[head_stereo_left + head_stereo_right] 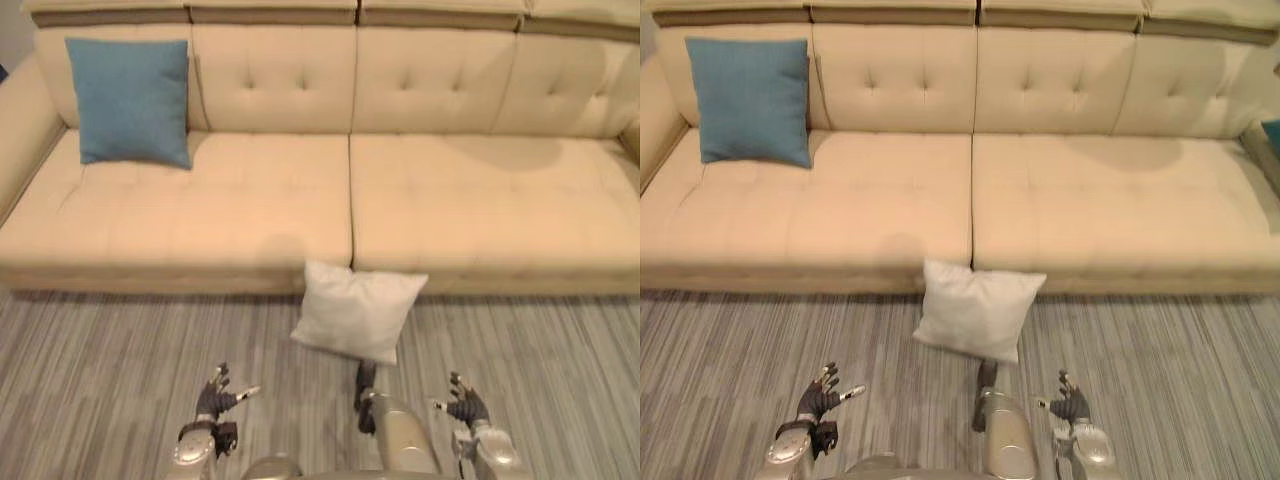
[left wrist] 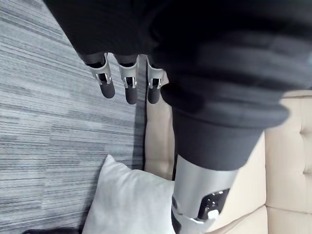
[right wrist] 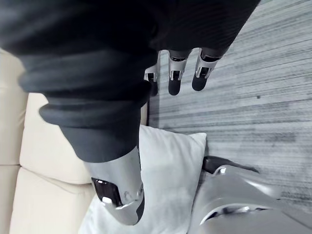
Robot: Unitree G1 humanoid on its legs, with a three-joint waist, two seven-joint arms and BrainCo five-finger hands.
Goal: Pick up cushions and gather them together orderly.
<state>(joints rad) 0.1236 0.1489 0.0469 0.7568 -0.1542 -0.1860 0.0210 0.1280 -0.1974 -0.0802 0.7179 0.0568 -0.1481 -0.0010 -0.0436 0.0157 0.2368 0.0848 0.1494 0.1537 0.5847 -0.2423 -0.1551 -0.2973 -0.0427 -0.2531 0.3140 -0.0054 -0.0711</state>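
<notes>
Sofa (image 1: 450, 200): beige, tufted, two seat sections that meet at a centre seam.

Blue cushion (image 1: 132, 100): on the seat at the sofa's left end, upright, leaning against the backrest and close to the left armrest.

White cushion (image 1: 355, 310): on the floor (image 1: 100, 380), tilted, its upper edge resting against the sofa's front just right of the centre seam. It lies well apart from the blue cushion. Neither hand touches it.

Left hand (image 1: 215, 400): low in the head views, over the carpet and left of the white cushion. Its fingers (image 2: 108, 87) are straight and slightly spread with the thumb held out, and it holds nothing. The white cushion shows past the fingers in the left wrist view.

Right hand (image 1: 467, 407): low in the head views, over the carpet and right of the white cushion. Its fingers (image 3: 175, 80) are extended and loosely spread, and it holds nothing. The white cushion and the sofa front show beyond them in the right wrist view.

A blue sliver (image 1: 1272, 135) shows at the sofa's right end in the right eye view. Too little of it is visible to identify it.
</notes>
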